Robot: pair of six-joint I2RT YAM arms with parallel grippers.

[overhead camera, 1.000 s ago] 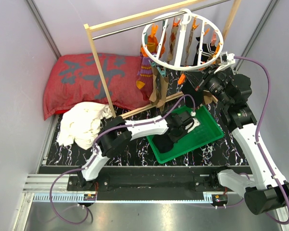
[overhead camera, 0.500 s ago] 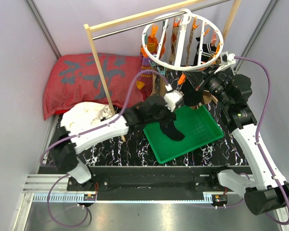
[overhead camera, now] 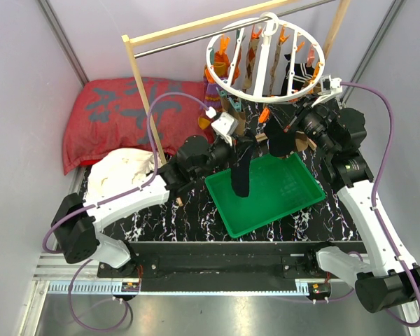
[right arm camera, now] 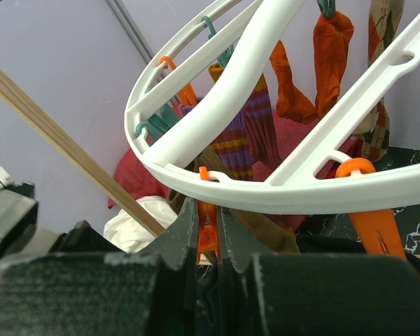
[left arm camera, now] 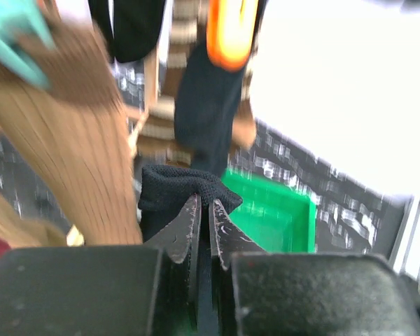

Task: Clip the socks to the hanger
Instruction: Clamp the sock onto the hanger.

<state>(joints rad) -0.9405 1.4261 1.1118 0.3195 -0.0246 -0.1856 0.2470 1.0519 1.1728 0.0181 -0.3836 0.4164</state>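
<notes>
Lifted off the green tray [overhead camera: 294,190], the black sock [overhead camera: 240,175] hangs below the hanger [right arm camera: 287,187] from the left end effector [left arm camera: 204,204], clamped on its cuff; the right end effector [right arm camera: 208,213] pinches an orange clip [right arm camera: 208,236], presumably opening it.

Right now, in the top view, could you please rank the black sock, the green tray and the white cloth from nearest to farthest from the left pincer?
1. Black sock, gripped in the left pincer itself.
2. Green tray, just below and to its right.
3. White cloth, far off to the left.
</notes>
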